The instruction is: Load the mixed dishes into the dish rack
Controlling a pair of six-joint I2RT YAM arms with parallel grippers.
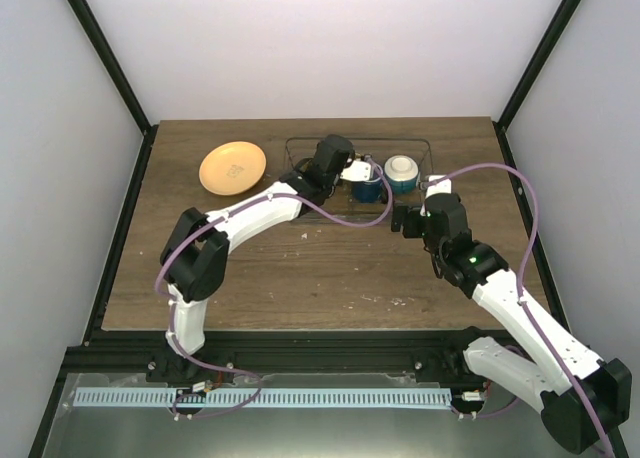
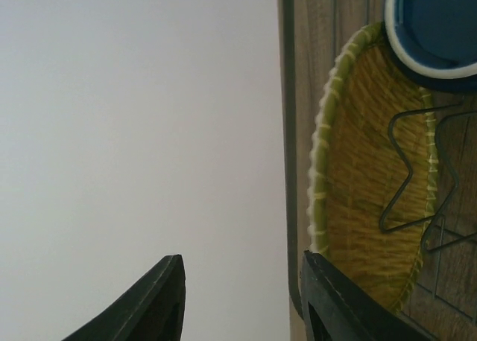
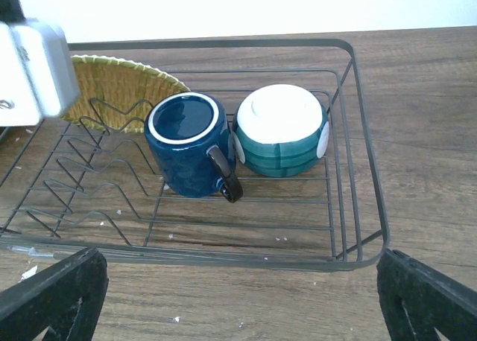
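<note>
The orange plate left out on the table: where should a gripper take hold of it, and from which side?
By the rim. The orange plate lies flat and face up on the table, left of the rack, so only its raised edge offers a pinch. I would come down from above on the near right edge, one finger inside the lip and one outside.

rack (image 3: pixel 223 42): thin dark metal wire; mug (image 3: pixel 186 151): smooth glossy glaze; cup (image 3: pixel 282 132): smooth, glossy; green plate (image 2: pixel 365 170): woven-looking, rough, ribbed rim; table (image 3: pixel 425 95): matt wood grain
</note>
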